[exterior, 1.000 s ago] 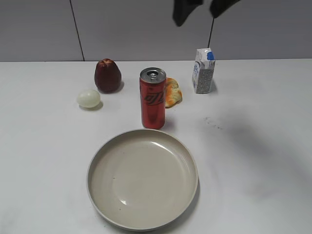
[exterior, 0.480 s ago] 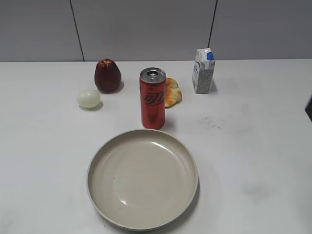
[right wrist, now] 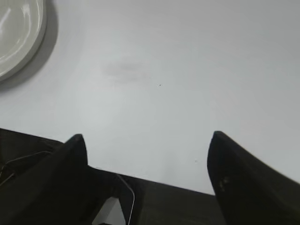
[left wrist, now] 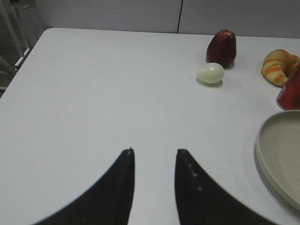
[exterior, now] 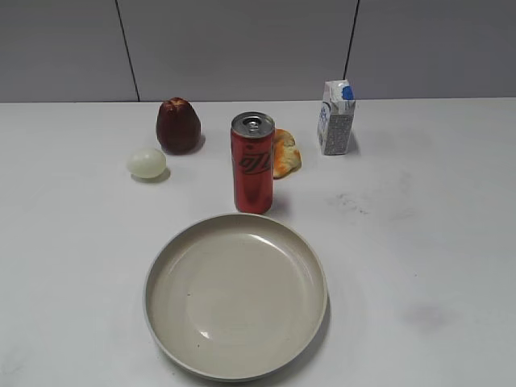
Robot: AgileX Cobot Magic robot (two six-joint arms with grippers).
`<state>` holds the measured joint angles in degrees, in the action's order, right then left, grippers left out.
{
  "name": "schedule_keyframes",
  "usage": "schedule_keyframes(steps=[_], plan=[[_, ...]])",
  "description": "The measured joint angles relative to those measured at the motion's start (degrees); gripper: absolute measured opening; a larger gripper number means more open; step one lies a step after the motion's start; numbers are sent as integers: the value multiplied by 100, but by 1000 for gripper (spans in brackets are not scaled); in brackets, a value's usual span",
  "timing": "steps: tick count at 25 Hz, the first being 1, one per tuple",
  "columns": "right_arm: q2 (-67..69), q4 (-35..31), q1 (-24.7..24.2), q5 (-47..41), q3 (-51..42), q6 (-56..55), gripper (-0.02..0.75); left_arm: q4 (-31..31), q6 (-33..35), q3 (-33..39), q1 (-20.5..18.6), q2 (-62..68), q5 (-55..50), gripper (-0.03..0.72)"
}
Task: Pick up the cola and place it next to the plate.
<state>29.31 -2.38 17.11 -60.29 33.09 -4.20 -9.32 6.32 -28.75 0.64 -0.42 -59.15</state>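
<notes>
The cola (exterior: 253,164), a tall red can with a silver top, stands upright on the white table just behind the plate (exterior: 235,294), a wide beige dish. In the left wrist view the can's edge (left wrist: 291,89) and the plate's rim (left wrist: 262,150) show at the right. My left gripper (left wrist: 153,152) is open and empty over bare table, far left of both. My right gripper (right wrist: 147,138) is wide open and empty above the table's front edge; the plate's rim (right wrist: 33,42) shows at the top left there. Neither gripper shows in the exterior view.
A dark red fruit (exterior: 178,126) and a pale egg (exterior: 147,163) sit at the back left. A croissant (exterior: 285,152) lies behind the can. A white-and-blue carton (exterior: 336,118) stands at the back right. The table's front edge (right wrist: 187,185) crosses the right wrist view.
The dark gripper seen at the top of the exterior view a second ago has withdrawn to the right and out of that view. The can, plate and other items have not moved.
</notes>
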Motion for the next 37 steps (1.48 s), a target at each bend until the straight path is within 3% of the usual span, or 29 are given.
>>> schedule_keyframes(steps=[7,21,32,37], plan=[[-1238,127,0,41,-454,185,592,0,0,0,0,0,0,237],[-1506,127,-21,46,-454,217,585,0,0,0,0,0,0,237],[-2860,127,-1072,40,-464,228,585,0,0,0,0,0,0,237],[-2963,122,-1135,40,-464,228,585,0,0,0,0,0,0,237]])
